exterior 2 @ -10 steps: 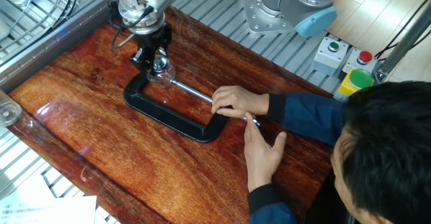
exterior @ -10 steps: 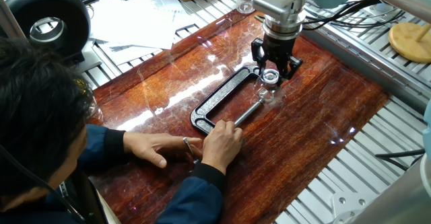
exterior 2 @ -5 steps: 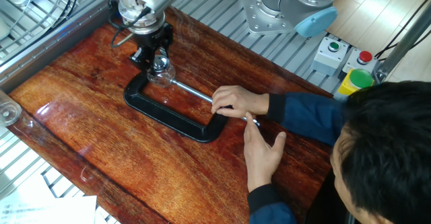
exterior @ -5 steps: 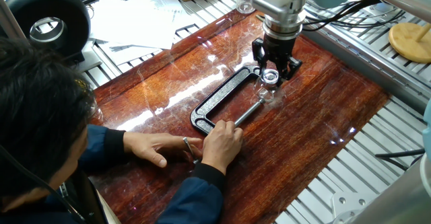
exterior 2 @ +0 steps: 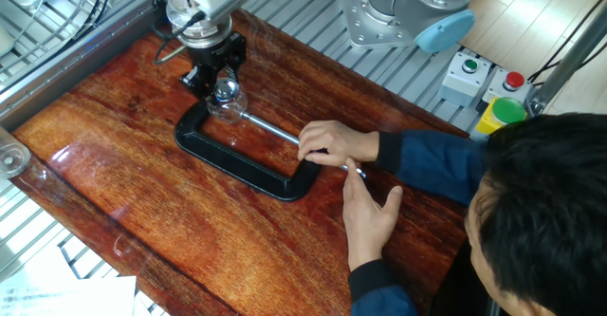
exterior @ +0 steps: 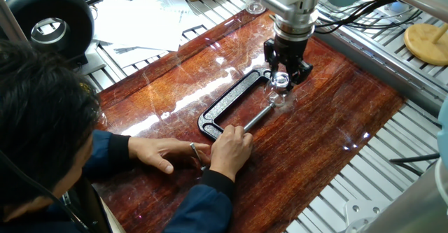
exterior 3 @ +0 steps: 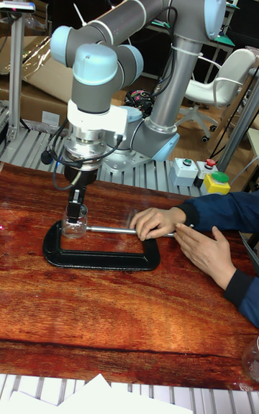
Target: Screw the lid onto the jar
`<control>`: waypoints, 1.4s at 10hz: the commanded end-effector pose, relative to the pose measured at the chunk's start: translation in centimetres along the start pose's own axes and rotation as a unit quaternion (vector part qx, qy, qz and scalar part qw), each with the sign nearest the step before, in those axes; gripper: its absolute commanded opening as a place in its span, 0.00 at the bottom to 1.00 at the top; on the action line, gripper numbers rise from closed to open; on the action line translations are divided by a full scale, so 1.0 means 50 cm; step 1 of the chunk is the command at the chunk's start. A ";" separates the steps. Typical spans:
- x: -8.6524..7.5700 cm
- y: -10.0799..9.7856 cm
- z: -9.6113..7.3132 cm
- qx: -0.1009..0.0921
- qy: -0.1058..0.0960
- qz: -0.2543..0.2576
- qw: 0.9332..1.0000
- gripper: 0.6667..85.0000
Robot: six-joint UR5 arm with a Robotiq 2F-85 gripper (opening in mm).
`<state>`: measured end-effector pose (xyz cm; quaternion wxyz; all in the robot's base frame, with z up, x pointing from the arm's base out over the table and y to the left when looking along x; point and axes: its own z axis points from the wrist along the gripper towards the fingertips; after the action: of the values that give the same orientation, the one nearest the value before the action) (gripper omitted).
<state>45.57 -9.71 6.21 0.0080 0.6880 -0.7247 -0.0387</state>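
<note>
End effector grips the lid atop my jar, held in the clamp on the surface.

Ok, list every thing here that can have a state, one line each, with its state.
jar: upright, held between the C-clamp's end and its screw.
lid: on the jar's mouth, under the gripper.
gripper: down over the lid; grip cannot be told.
C-clamp: lying flat, the person's hand on its screw.
</note>
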 end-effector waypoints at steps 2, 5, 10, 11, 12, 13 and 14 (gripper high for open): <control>0.012 -0.007 -0.005 -0.001 -0.003 0.048 0.999 0.53; 0.003 -0.005 0.003 0.009 0.003 0.106 0.994 0.49; 0.005 -0.006 0.000 0.016 0.005 0.210 0.978 0.61; 0.009 -0.012 0.002 0.022 0.007 0.242 0.970 0.68; 0.009 -0.023 0.006 0.031 0.004 0.281 0.959 0.71; 0.004 -0.033 0.012 0.038 -0.006 0.317 0.948 0.72; 0.003 -0.040 0.016 0.044 -0.010 0.339 0.940 0.75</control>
<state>46.52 -10.16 5.57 0.0019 0.4728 -0.8811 -0.0096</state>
